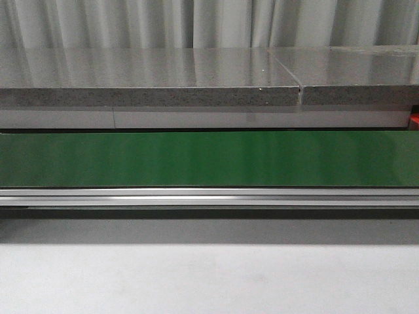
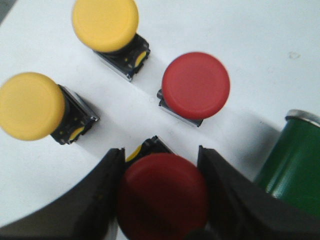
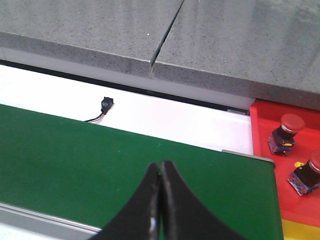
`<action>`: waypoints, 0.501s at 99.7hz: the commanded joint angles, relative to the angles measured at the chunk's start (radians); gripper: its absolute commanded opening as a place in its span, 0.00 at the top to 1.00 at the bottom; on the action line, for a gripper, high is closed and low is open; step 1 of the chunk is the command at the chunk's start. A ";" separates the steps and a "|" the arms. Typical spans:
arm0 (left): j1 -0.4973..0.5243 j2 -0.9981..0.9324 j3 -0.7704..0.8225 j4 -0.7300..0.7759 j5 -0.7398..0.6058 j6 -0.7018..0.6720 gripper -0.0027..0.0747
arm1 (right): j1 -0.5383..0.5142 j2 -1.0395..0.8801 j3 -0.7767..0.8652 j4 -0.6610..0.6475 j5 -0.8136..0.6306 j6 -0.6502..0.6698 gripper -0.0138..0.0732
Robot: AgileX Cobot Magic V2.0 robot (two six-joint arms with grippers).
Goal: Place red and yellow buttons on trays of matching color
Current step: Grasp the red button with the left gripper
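The left gripper clamps a red button on the white table — a second red button and two yellow buttons stand nearby. The right gripper hangs pressed closed, empty, over the green conveyor belt — two red buttons sit on the red tray.

- Front view: low and level, facing forward across the green belt to the grey slabs behind.
- Left wrist view: very close, looking straight down on the white worktop.
- Right wrist view: higher, angled forward over the belt and slabs, both shared with the front view.
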 commanded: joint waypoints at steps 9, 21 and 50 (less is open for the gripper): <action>-0.007 -0.168 -0.026 0.021 0.003 -0.002 0.99 | 0.001 -0.004 -0.025 0.018 -0.066 -0.008 0.92; -0.013 -0.252 -0.026 0.021 0.052 0.016 0.99 | 0.001 -0.004 -0.025 0.018 -0.066 -0.008 0.92; -0.108 -0.334 -0.026 -0.113 0.148 0.204 0.99 | 0.001 -0.004 -0.025 0.018 -0.066 -0.008 0.92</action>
